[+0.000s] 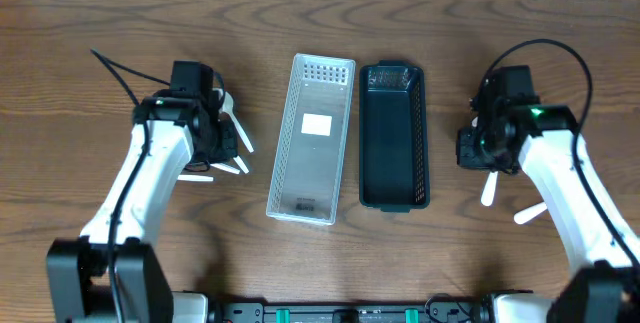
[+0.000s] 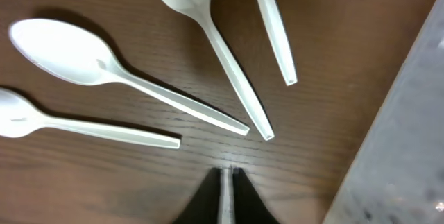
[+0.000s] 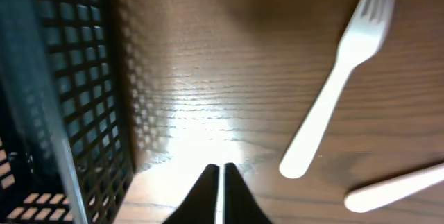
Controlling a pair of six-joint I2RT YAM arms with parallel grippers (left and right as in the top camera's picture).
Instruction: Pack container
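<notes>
White bin [image 1: 312, 138], black bin [image 1: 393, 135] side-by-side on wood table [image 1: 80, 23].

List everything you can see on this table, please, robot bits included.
Plastic spoons: three, white, on the wood by the left gripper.
Utensil handle: one, white, beside the spoons, head out of view.
Plastic fork: one, white, right of the dark basket.
Second handle: one, white, near the fork, head out of view.
Pale mesh basket: one, whitish, centre.
Dark basket: one, blackish, beside the pale one.
Table: one, brown wood.
Left gripper: black, shut.
Right gripper: black, shut.
</notes>
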